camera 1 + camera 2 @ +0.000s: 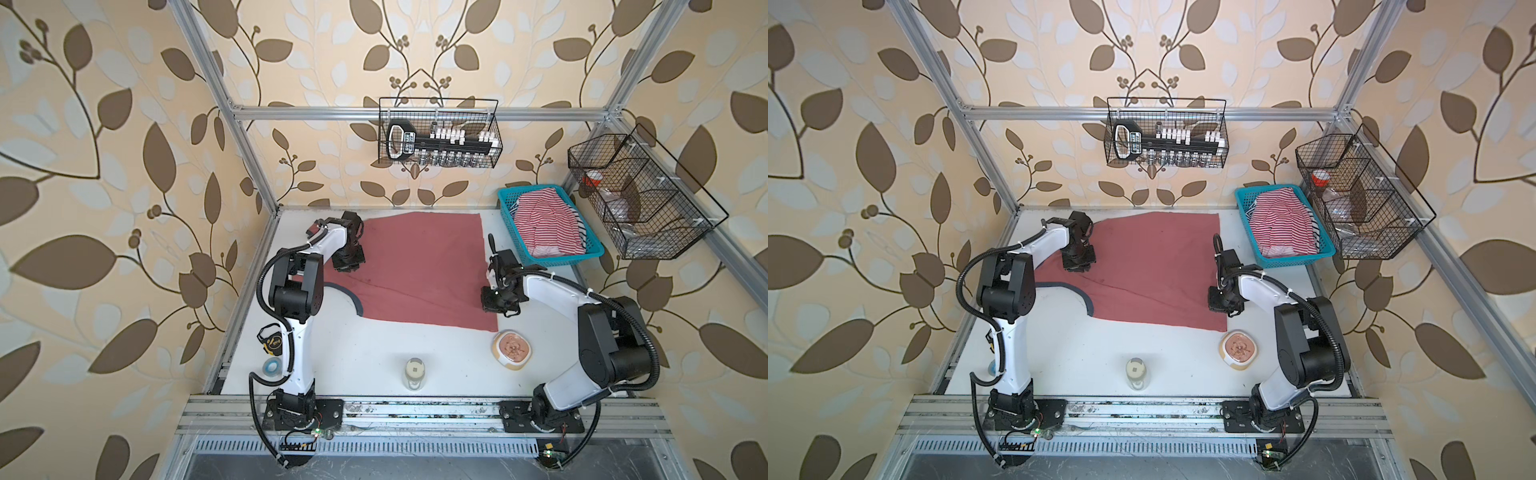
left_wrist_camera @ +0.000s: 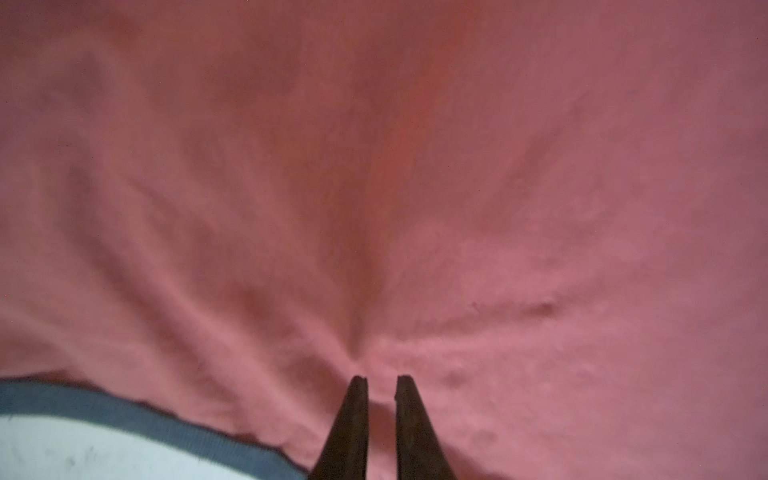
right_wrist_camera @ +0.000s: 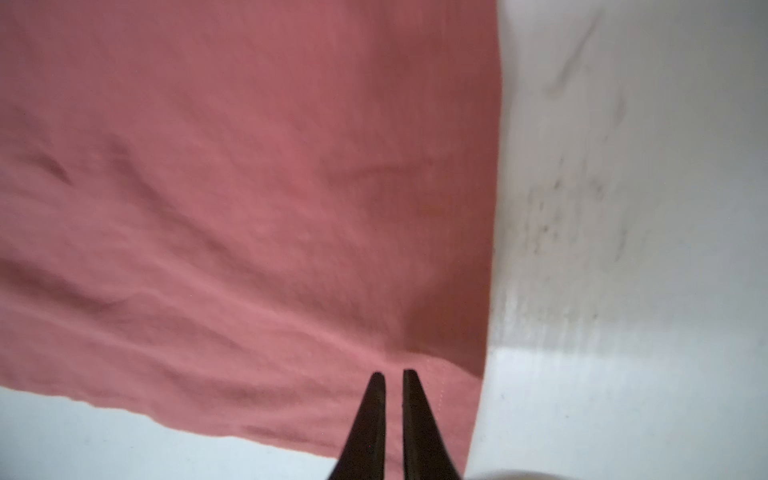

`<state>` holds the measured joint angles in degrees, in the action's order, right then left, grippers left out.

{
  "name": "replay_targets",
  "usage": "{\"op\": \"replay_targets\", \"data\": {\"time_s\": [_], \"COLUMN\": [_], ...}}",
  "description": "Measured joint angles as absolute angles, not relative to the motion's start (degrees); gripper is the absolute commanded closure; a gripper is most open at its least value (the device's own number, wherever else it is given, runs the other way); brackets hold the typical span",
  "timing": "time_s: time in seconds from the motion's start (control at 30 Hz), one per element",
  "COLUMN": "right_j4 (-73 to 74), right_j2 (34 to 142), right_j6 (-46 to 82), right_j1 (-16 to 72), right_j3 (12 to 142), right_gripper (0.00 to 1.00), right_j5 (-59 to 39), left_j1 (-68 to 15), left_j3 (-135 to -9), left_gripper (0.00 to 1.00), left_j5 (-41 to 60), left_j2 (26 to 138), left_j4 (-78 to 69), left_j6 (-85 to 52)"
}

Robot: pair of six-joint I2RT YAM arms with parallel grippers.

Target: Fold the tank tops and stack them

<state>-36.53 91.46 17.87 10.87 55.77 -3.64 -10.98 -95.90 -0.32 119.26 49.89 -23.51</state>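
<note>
- White surface [image 1: 374, 361] inside an aluminium frame, with leaf-patterned walls on all sides: this was your workspace.
- Brick-red tank top [image 1: 419, 270]: lay spread wide and mostly flat across the far middle of the surface. Its dark trim [image 1: 353, 297] curved along the front-left edge, and no print showed.
- Your left pincer [image 2: 381, 378]: stood over the top's left part, near the trim. The jaws were parted by a narrow slit and gripped nothing, with a small pucker of cloth just ahead of the tips.
- Your right pincer [image 3: 393, 373]: stood at the top's front-right corner, beside bare surface. The jaws were likewise a slit apart, with nothing between them.
- Striped tank top [image 1: 544, 226]: lay bunched in the blue basket [image 1: 552, 261] at the far right, close beside your right arm.
- Sundries, all off the cloth: bowl [image 1: 512, 348], jar [image 1: 415, 374], tape measure [image 1: 272, 340], tape roll [image 1: 270, 366].
- Progress, by my reckoning: early. You had one top laid out, perhaps ready for folding, but no compact fold showed. The striped top was yet to be taken out and folded, and no stack existed.
</note>
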Motion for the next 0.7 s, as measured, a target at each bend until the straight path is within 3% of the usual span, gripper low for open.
{"op": "replay_targets", "data": {"time_s": [0.1,0.33,0.7], "right_j4": [-36.8,-42.1,-47.2], "right_j2": [90.3,84.4,82.8], "right_j6": [16.9,15.3,14.9], "right_j1": [10.6,10.6,10.3], "right_j3": [58.5,58.6,56.1], "right_gripper": [0.77,0.67,0.61], "right_j5": [-3.7,-3.4,-3.7], "left_j1": [-13.3,-22.6,-25.9], "left_j3": [-95.0,-85.8,-68.9], "left_gripper": [0.65,0.65,0.62], "left_j5": [-0.7,-2.3,-3.0], "left_j2": [112.2,96.3,96.2], "left_j4": [50.9,54.7,56.8], "left_j6": [-23.2,-22.5,-23.0]}}
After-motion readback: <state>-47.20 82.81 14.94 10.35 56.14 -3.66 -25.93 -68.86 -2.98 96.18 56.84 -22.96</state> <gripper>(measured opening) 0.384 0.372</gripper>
